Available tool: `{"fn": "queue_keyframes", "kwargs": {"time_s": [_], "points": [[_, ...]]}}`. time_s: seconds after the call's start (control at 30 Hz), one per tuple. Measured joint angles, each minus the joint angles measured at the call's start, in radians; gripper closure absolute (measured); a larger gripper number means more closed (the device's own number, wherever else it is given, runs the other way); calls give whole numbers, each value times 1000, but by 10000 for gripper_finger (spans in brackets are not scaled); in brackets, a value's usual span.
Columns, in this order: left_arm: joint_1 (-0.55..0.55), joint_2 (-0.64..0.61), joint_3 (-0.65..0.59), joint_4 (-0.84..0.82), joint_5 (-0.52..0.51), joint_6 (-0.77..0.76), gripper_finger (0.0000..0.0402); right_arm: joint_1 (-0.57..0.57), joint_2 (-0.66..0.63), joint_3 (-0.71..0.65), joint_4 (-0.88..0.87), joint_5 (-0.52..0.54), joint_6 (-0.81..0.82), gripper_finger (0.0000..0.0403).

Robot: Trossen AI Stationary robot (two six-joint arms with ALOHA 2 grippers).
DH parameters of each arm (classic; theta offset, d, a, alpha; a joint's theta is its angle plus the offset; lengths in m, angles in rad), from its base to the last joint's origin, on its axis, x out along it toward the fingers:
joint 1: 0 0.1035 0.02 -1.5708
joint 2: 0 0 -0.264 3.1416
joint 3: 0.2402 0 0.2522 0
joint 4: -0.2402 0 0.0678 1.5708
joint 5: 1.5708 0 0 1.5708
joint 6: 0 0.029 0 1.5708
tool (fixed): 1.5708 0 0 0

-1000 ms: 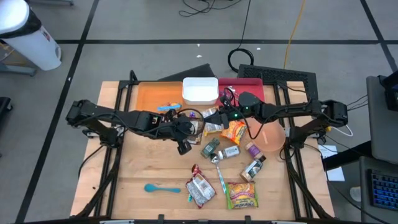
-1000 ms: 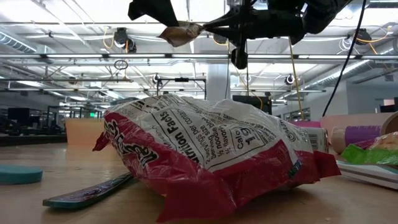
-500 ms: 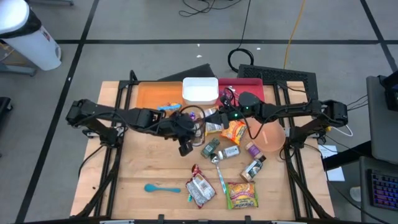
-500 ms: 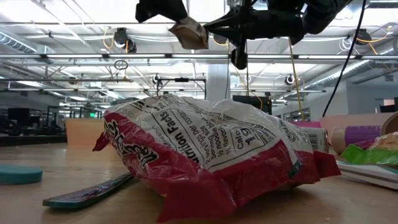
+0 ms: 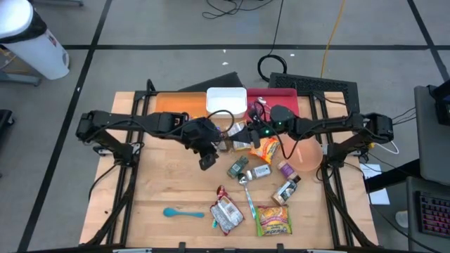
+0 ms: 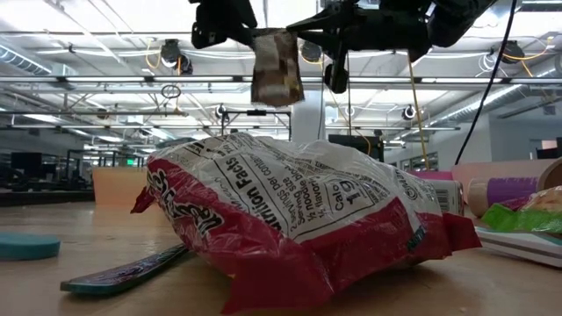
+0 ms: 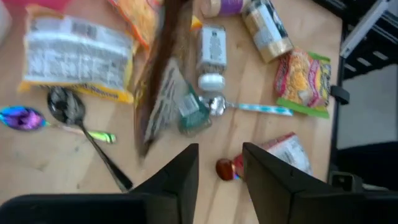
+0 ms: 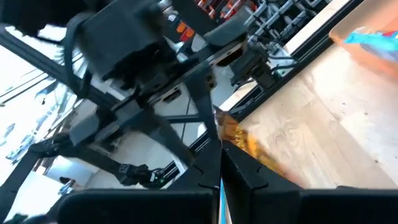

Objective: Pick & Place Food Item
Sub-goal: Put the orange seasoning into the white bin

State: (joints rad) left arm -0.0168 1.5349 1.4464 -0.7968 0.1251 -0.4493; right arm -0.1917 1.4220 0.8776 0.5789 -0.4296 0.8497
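Wooden table (image 5: 155,183) under my cameras carries scattered snacks. From the left, my left gripper (image 5: 213,143) hovers mid-table, fingers (image 7: 180,177) parted. A brown snack packet (image 6: 276,67) hangs between the two grippers, above the table. Its edge is pinched in the right gripper (image 5: 236,133), fingers (image 8: 239,171) clamped together.

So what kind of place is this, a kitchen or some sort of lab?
Most likely a robotics lab or open workshop, not a kitchen. The wooden table stands on a floor marked with tape lines, cables trail behind it, and the low view shows exposed ceiling pipes and lights over a big open hall.
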Motion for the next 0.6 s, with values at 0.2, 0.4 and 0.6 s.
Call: {"fn": "queue_keyframes", "kwargs": {"time_s": [0.2,0.4,0.6], "points": [[57,0,0,-51,107,2,257,16,0,0,0,-43,-1,403],[101,0,0,-35,189,39,256,34,0,0,0,-44,2,403],[110,0,0,32,182,55,256,44,0,0,-28,-44,-6,403]]}}
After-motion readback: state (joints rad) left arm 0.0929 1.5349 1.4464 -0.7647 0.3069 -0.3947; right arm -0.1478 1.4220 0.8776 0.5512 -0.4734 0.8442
